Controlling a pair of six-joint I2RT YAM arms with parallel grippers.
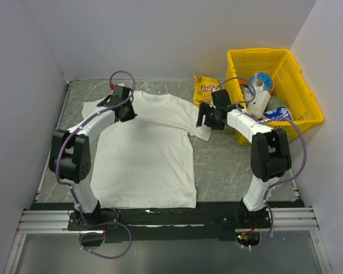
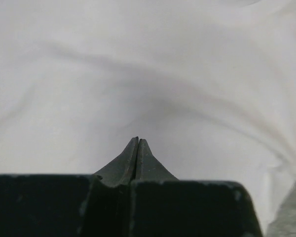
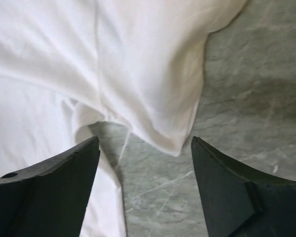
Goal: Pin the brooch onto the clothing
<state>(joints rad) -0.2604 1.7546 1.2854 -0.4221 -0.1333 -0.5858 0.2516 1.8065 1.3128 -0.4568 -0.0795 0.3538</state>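
Since the clothing (image 1: 146, 154) looks soft and floppy, I'd pinch it at an edge; left claw (image 2: 138, 140) pressed together, right claw (image 3: 145, 140) spread.

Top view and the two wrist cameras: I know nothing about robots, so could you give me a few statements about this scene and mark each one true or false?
1. The T-shirt lies spread out on the table. True.
2. The left gripper is wide open. False: it is shut, over the T-shirt.
3. The right gripper is open over an edge of the T-shirt. True.
4. The crisp bag lies inside the basket. False: it lies on the table beside the basket.
5. A brooch is plainly pinned to the T-shirt's chest. False: no brooch shows in any view.
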